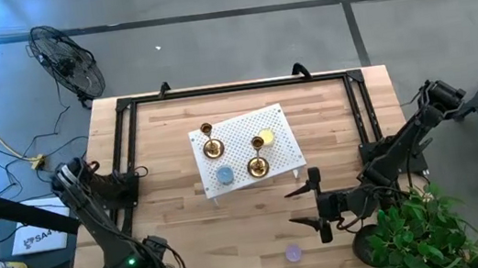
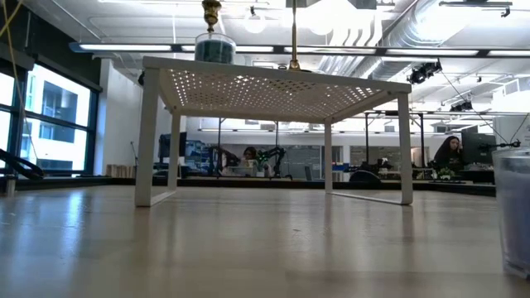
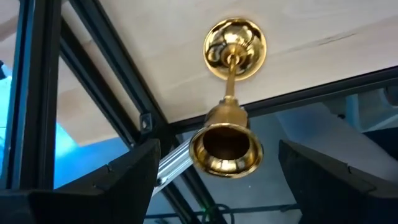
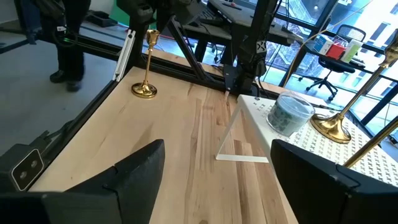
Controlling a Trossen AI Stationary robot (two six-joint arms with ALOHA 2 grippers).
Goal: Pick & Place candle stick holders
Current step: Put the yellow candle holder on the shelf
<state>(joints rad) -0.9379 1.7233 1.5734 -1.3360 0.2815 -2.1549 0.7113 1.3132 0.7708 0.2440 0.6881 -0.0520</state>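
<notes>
Currently two shiny brass candlesticks stand on the white perforated metal shelf, ahead of the right gripper, whose fingers are spread and empty. The third brass candlestick stands on the wooden worktop directly under the left gripper, also spread: likely the next pick.

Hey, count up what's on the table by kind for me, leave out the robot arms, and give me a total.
Gold candlesticks: 3
Candles: 3
White stand: 1
Total: 7
</notes>
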